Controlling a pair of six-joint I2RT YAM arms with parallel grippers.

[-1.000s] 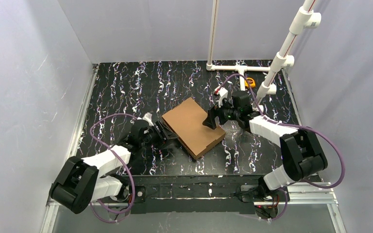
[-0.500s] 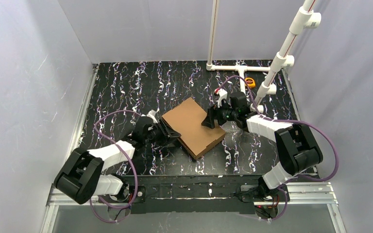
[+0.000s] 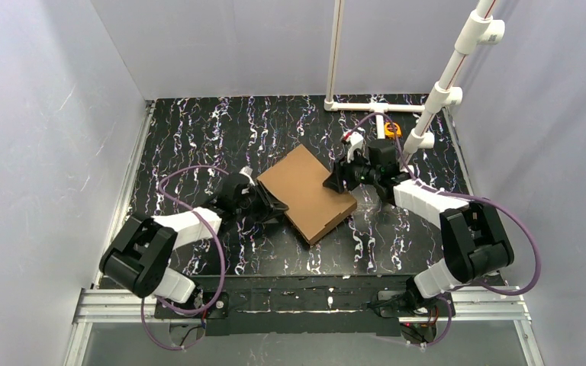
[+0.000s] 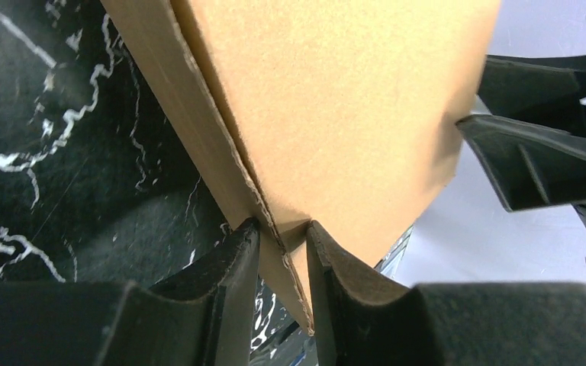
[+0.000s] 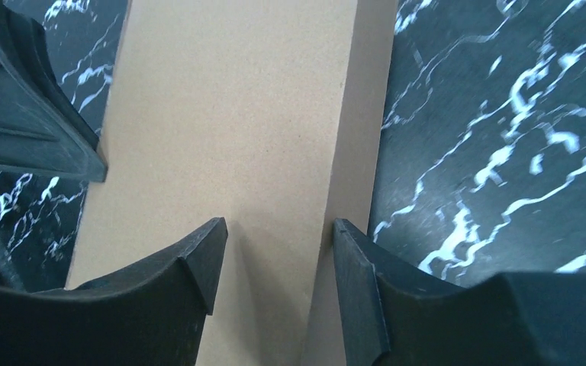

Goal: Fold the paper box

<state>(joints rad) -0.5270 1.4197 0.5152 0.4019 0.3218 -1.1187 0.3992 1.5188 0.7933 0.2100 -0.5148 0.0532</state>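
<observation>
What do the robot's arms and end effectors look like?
The left arm and right arm have white link shells, black joint housings and a looping purple cable. The left end effector and right end effector are black, with two angular fingers.

The top external camera looks steeply down from high behind the near edge, far enough back to hold the whole table (image 3: 198,137). The two wrist cameras sit very close and low, facing each other from opposite sides of the paper box (image 3: 305,194), which all three views share.
</observation>
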